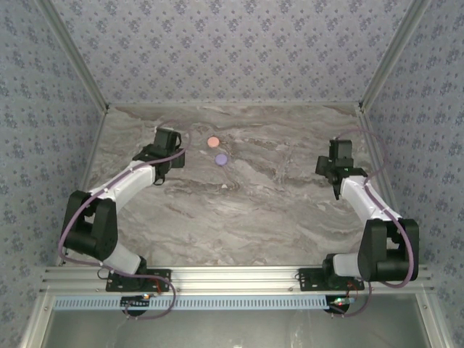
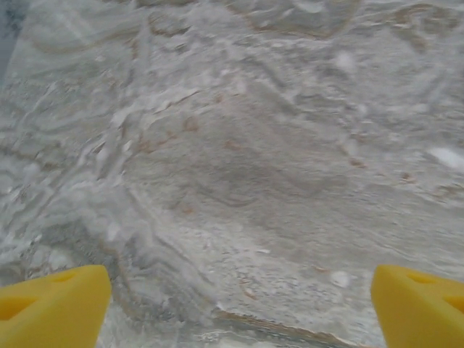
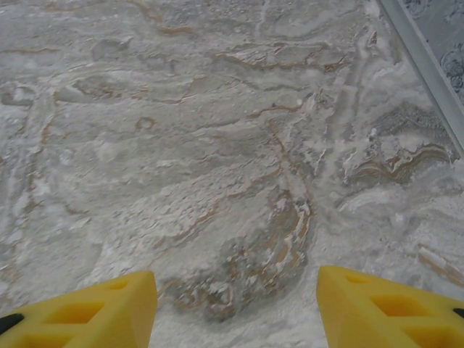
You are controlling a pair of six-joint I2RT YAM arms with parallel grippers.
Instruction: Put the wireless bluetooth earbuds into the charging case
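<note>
The left pincer [image 2: 239, 312] is spread wide and nothing is gripped. The right pincer [image 3: 235, 304] is open too, and empty. Bare table [image 2: 239, 145] is seen between the fingers of both. At 3 o'clock from the left pincer, a pink disc [image 1: 212, 142] and a lilac disc [image 1: 221, 159] are laid. A tiny speck [image 1: 225, 187] at 6 o'clock from them may be an earbud. No earbud is seen put in, so the job is judged unfinished.
</note>
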